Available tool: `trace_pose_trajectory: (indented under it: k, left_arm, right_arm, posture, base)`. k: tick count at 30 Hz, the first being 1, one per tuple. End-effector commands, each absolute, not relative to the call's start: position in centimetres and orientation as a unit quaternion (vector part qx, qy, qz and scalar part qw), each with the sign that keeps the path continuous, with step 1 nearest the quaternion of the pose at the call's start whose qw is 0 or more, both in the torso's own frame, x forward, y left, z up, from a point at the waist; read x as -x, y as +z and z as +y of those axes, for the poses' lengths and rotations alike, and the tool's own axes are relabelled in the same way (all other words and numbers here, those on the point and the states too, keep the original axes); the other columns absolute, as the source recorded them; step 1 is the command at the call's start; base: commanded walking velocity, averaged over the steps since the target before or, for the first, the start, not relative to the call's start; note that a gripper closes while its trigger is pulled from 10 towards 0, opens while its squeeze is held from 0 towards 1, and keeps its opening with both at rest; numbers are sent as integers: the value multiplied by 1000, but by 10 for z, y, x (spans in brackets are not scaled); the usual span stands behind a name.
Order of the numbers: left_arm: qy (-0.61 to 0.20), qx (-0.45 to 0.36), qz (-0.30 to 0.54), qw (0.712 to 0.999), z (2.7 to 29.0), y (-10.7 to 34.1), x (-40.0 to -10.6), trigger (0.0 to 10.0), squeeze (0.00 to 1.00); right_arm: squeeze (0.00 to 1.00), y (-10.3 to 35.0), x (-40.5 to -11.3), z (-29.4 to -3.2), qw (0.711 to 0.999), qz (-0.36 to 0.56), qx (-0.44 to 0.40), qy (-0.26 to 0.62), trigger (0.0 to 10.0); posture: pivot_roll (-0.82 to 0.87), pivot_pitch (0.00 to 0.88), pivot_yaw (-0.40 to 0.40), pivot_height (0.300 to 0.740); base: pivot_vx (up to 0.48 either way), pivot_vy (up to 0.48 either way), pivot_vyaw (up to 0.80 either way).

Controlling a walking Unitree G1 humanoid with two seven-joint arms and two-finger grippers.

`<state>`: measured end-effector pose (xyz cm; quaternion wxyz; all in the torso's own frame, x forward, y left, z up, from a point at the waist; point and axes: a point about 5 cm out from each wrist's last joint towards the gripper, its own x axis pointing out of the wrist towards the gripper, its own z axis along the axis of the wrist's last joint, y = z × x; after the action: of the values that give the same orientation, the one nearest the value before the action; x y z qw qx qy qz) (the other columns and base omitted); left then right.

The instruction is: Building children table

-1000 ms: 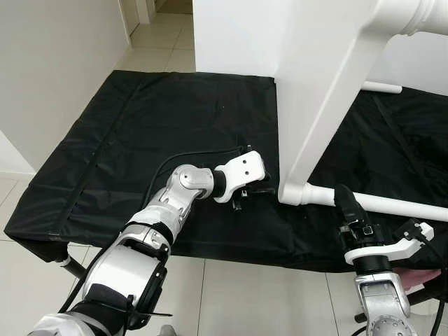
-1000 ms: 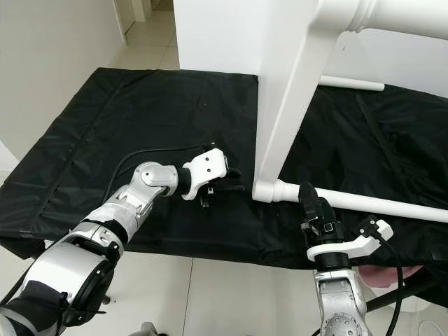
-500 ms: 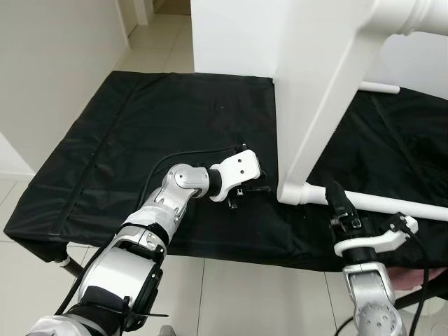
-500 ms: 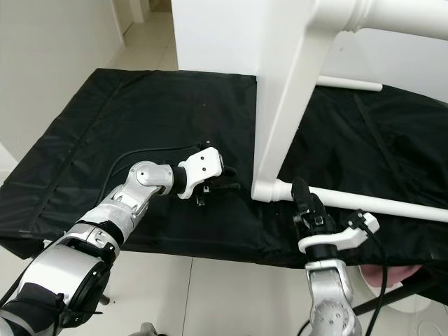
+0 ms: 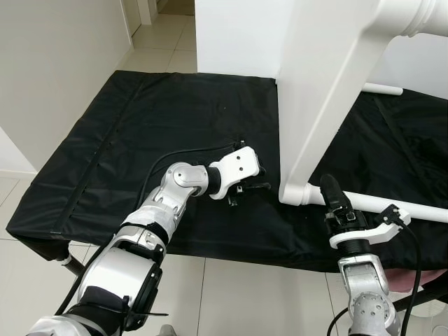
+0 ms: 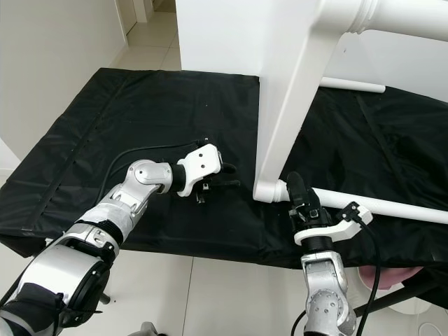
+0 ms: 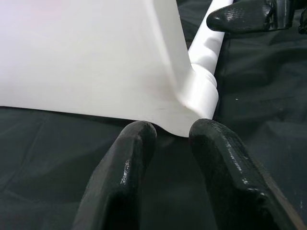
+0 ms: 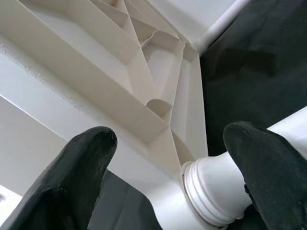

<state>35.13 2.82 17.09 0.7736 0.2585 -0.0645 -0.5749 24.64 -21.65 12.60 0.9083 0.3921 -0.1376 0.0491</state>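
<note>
Closing in on the leg [image 5: 392, 204] where it joins the tabletop [image 5: 315, 105] standing on the black worktop [image 5: 140, 140], right tool [image 5: 330, 192] spread wide must clamp it, left tool [image 5: 253, 187] narrow, empty, nearby.

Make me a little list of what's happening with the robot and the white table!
Table: white table on its side on the black mat
Leg: white leg lying flat, joined at the table's corner
Left gripper: left gripper low on the mat, pointing at that corner, fingers a little apart, holding nothing
Right gripper: right gripper open, by the leg's joint
Floor: pale tiles beyond the mat
</note>
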Motion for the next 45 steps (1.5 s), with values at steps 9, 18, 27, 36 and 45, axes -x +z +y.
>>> trace_pose_trajectory:
  k: [9, 18, 27, 36, 45]
  left_arm:
    - [-495, -241, -85, 830, 36, 170, -357, 10000, 0]
    - [-495, -239, -83, 832, 39, 171, -358, 10000, 0]
    - [-494, -240, -84, 831, 39, 172, -359, 10000, 0]
    - [-493, -236, -84, 833, 39, 171, -359, 10000, 0]
    - [-492, -236, -81, 834, 39, 169, -358, 10000, 0]
  right_arm:
    - [0, 121, -247, -210, 921, -128, -364, 56, 10000]
    - [0, 120, -246, -207, 926, -126, -351, 60, 10000]
    - [0, 121, -246, -206, 926, -129, -348, 60, 10000]
    - [0, 121, -246, -207, 928, -130, -343, 60, 10000]
    - [0, 120, -246, -207, 928, -129, -344, 60, 10000]
  posture:
    - [-77, 0, 63, 740]
    - [-81, 0, 66, 740]
    - [-81, 0, 67, 740]
    - [-81, 0, 64, 740]
    - [-79, 0, 63, 740]
  base:
    - [0, 0, 0]
    - [0, 0, 0]
    - [0, 0, 0]
    - [0, 0, 0]
    - [0, 0, 0]
